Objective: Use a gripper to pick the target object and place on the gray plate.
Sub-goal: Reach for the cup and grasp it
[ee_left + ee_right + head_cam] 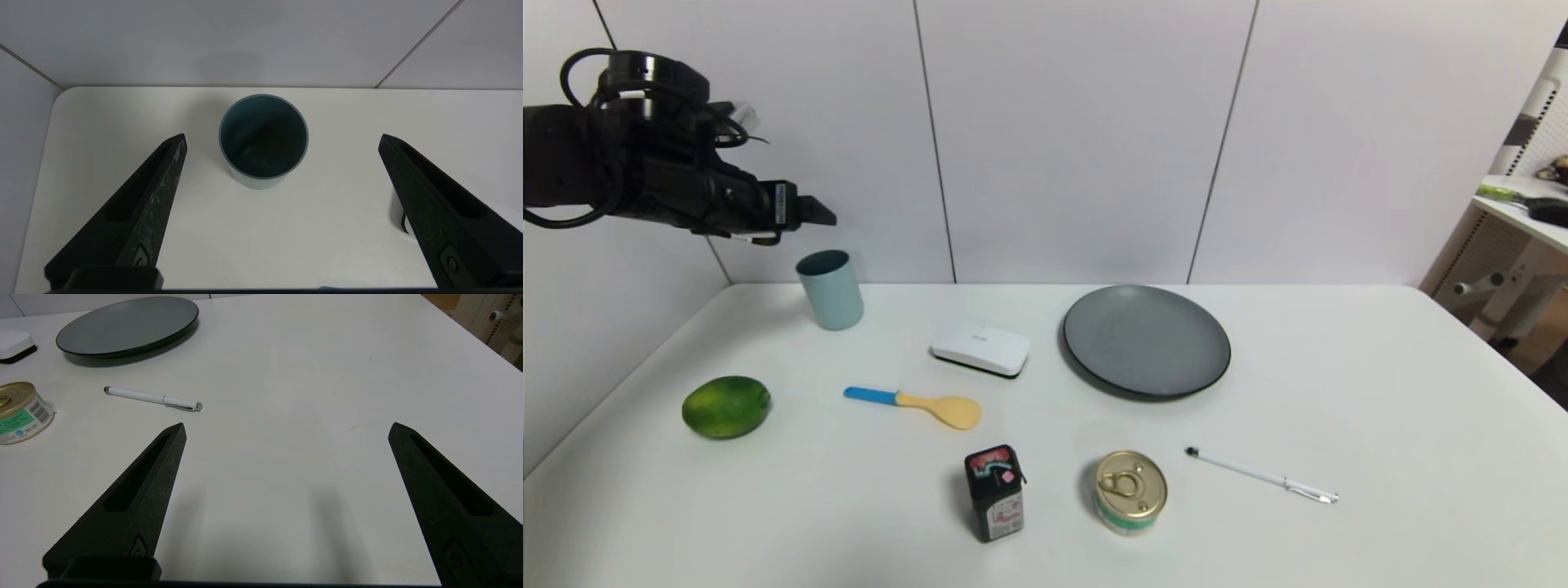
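Note:
The pale blue-green cup [831,289] with a dark teal inside stands upright at the table's far left, near the wall. My left gripper [823,214] hangs in the air above it and slightly to its left, open and empty. In the left wrist view the cup [263,141] lies ahead between the spread fingers [163,179], apart from both. The gray plate [1146,340] lies at the far middle right and is empty; it also shows in the right wrist view [127,325]. My right gripper [286,428] is open and empty, low over bare table on the right side.
On the table are a green mango, a blue-handled yellow spoon [915,403], a white flat box [980,349], a small black box with a colorful top, a gold-lidded tin can [1130,492] and a white pen [1262,475]. A wall runs behind the table.

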You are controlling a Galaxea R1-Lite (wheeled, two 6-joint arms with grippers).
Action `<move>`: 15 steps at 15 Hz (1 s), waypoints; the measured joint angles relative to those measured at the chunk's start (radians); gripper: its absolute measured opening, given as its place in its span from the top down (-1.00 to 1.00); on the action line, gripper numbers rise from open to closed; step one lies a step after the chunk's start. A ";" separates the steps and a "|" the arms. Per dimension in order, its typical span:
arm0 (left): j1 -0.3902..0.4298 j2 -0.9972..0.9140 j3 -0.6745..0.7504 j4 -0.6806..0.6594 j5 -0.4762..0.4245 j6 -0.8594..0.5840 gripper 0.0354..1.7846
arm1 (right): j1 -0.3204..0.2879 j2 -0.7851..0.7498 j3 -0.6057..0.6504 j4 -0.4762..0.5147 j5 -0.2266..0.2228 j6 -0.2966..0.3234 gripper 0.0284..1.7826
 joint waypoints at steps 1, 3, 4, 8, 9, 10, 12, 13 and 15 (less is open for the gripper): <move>0.000 0.013 -0.002 -0.001 0.001 0.000 -0.89 | 0.000 0.000 0.000 0.000 0.000 0.000 -0.92; 0.000 0.035 -0.004 0.000 0.001 0.000 -0.89 | 0.000 0.000 0.000 0.000 0.000 0.000 -0.92; 0.000 0.043 -0.004 0.000 0.001 0.000 -0.89 | 0.000 0.000 0.000 0.000 0.000 0.000 -0.92; 0.000 0.082 -0.021 -0.004 0.003 0.001 -0.89 | 0.000 0.000 0.000 0.000 0.000 0.000 -0.92; 0.000 0.095 -0.027 -0.004 0.003 0.001 -0.89 | 0.000 0.000 0.000 0.000 0.000 0.000 -0.92; 0.000 0.107 -0.031 -0.005 0.002 0.003 -0.89 | 0.000 0.000 0.000 0.000 0.000 0.000 -0.92; 0.000 0.138 -0.047 -0.007 0.000 0.006 -0.89 | 0.000 0.000 0.000 0.000 0.000 0.000 -0.92; 0.000 0.153 -0.060 -0.007 -0.002 0.007 -0.89 | 0.000 0.000 0.000 0.000 0.000 0.000 -0.92; -0.001 0.180 -0.081 -0.007 -0.007 0.018 -0.89 | 0.000 0.000 0.000 0.000 0.000 0.000 -0.92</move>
